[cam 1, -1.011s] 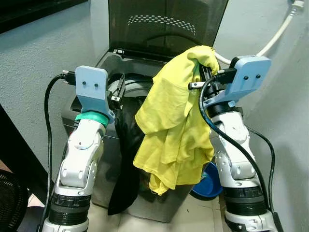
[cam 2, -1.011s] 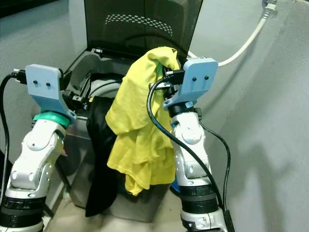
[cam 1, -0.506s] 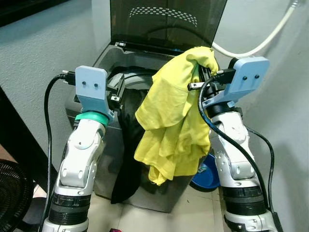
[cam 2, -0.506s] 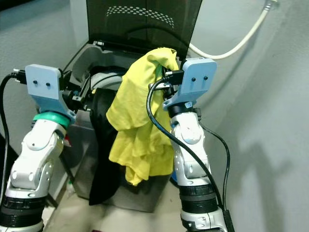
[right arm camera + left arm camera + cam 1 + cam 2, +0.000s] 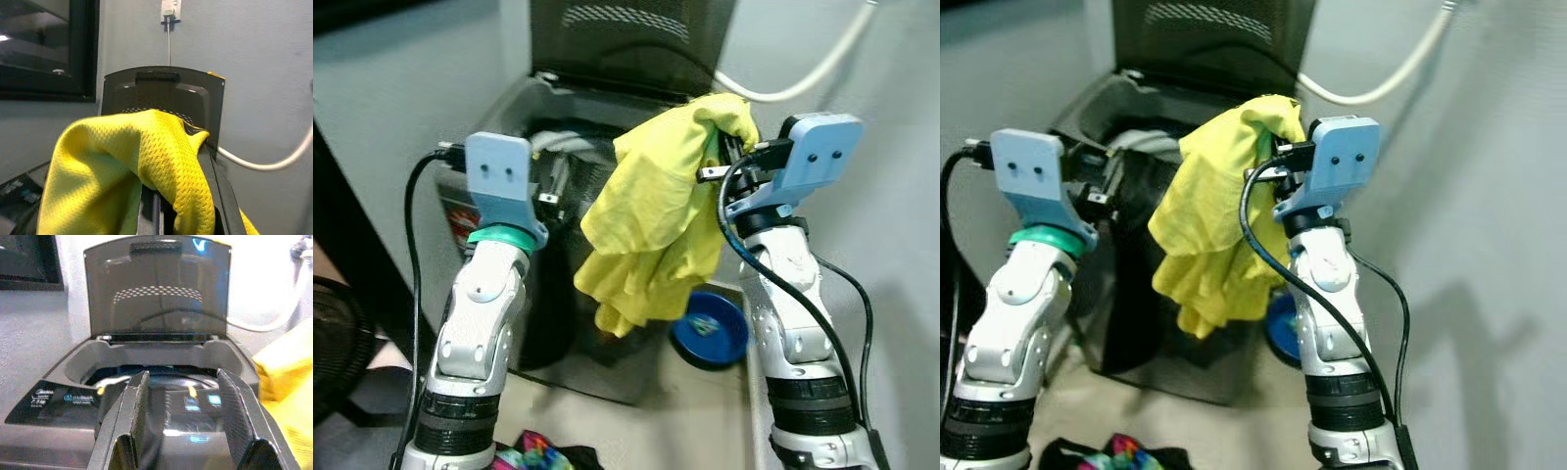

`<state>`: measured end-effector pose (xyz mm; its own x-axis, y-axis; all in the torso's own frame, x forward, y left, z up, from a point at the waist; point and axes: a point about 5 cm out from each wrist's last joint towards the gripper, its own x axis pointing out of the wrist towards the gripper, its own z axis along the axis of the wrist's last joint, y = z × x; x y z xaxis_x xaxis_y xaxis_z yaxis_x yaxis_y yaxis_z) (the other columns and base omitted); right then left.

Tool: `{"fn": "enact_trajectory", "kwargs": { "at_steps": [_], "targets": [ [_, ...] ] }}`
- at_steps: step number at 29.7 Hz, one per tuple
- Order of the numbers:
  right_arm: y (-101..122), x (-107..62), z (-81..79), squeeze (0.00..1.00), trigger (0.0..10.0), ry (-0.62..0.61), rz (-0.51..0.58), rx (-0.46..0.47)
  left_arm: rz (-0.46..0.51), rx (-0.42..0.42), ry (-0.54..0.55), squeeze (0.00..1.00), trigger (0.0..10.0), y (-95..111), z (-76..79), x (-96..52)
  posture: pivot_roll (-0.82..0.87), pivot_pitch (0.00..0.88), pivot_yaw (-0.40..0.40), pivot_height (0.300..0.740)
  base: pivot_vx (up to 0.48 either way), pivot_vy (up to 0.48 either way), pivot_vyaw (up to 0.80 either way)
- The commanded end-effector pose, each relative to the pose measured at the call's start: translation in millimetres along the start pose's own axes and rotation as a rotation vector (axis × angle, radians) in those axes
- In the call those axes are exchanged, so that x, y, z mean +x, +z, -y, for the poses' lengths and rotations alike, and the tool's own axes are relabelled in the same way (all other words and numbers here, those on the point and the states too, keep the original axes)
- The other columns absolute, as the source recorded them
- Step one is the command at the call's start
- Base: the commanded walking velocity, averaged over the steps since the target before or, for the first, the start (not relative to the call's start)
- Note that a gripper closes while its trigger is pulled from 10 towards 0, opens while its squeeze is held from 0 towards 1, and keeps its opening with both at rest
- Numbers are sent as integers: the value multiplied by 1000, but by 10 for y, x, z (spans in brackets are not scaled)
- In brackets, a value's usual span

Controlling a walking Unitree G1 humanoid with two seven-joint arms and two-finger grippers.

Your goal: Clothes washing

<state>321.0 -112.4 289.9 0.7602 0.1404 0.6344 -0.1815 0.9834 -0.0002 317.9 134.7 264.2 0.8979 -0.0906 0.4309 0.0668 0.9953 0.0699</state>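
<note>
I see a bright yellow shirt (image 5: 661, 211) with tiny mesh holes. The washing machine (image 5: 58, 401) is dark grey, its lid (image 5: 156, 289) see-through black. The bowl (image 5: 710, 328) at lower middle is blue. The hose (image 5: 808, 73) is white.

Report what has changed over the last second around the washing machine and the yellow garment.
The camera has drawn back and tilted down: the dark grey top-loading washing machine sits farther off, and more of the blue plastic basin and a multicoloured cloth on the floor have come into view. The right gripper still holds the yellow mesh garment raised; the left gripper stays open, lid still up.
</note>
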Motion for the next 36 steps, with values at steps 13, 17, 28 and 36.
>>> {"fn": "enact_trajectory", "kwargs": {
  "at_steps": [13, 17, 28, 36],
  "targets": [
    [38, 3, 12, 0, 10000, -1, 20, -6, -20, -4, 12, 0, 10000, -34, -2, -3, 140, 0, -31, 740, 0, 0, 0],
    [38, 0, 12, 0, 10000, -2, 19, -7, -22, -8, 12, 0, 10000, -35, -2, -6, 140, 0, -29, 740, 0, 0, 0],
    [26, -7, 14, 0, 10000, -3, 15, -7, -24, -7, 13, 0, 10000, -41, -3, -7, 139, 0, -30, 740, 0, 0, 0],
    [-12, -28, 8, 0, 10000, -2, -1, -8, -33, -7, 14, 0, 10000, -63, -3, -22, 140, 0, -31, 740, 0, 0, 0]
  ]
}}
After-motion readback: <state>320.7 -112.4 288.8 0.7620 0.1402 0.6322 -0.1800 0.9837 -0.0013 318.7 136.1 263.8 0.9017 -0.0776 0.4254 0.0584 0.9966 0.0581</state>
